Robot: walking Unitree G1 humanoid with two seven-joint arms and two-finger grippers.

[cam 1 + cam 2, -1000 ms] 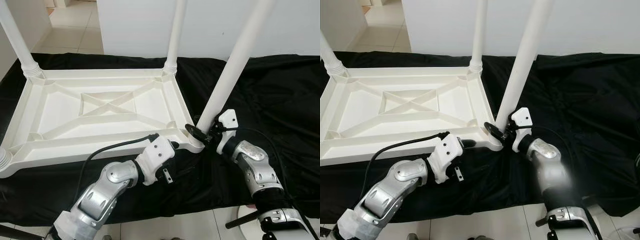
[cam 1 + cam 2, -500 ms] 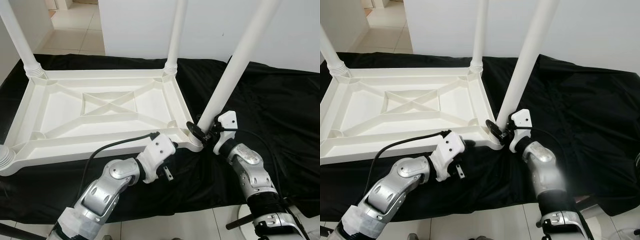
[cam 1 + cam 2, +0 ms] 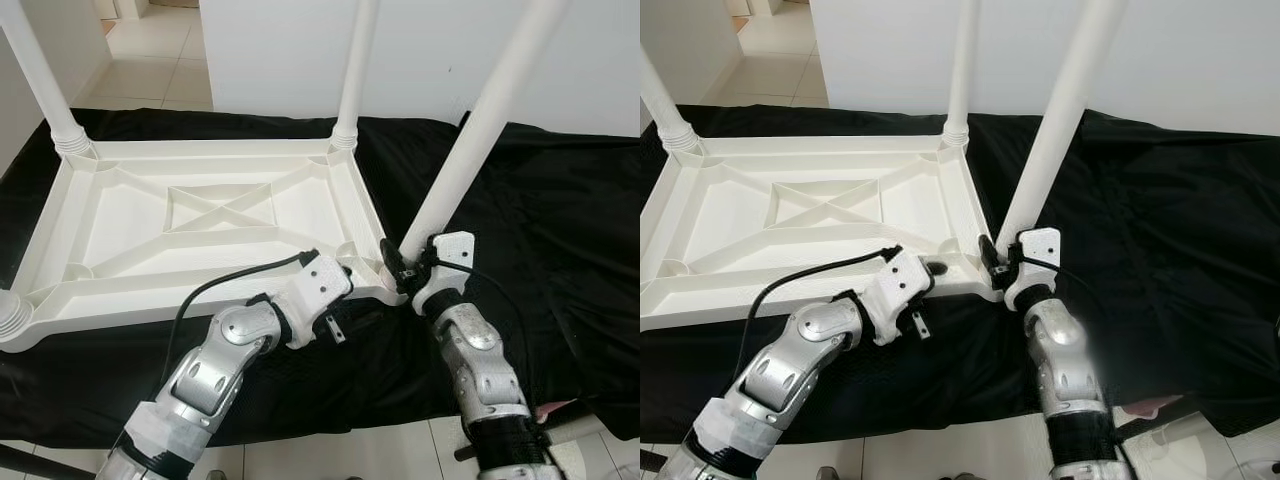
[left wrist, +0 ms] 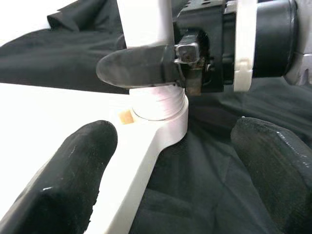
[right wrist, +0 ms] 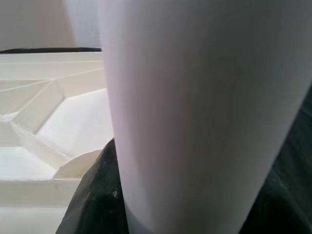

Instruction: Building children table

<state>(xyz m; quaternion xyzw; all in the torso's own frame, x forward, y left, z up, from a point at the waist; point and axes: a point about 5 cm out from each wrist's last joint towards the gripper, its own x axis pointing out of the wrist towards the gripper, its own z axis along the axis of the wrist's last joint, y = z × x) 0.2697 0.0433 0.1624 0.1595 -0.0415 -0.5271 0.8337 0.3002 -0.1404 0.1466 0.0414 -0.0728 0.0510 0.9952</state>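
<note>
In the left eye view, the white tabletop [image 3: 200, 215] lies upside down across the left and centre of the frame on a black cloth [image 3: 560, 220]. Two legs already stand at the upper left and upper centre corners. I judge the step in hand to be seating the last leg [image 3: 470, 150], which rises steeply from the near right corner toward the upper right. My right gripper [image 3: 402, 270] pinches that leg at its very foot, just above the corner socket. My left gripper [image 3: 345, 275] sits just left of it, at the tabletop's near edge.

In the right eye view, the same leg runs from the centre of the frame to the top edge, with my right gripper closed on its base and my left arm reaching in from the lower left.

In the left wrist view, my left fingers [image 4: 73, 170] are spread wide, one over the white edge, the other over the cloth. The ribbed leg collar [image 4: 158, 105] sits in the corner socket, centre frame, with a right finger pressed across it.

In the right wrist view, the leg's shaft stands right against the lens, the tabletop's ribs at the left.

Next, I judge, the leg needs turning or pressing home while the left gripper steadies the corner.
</note>
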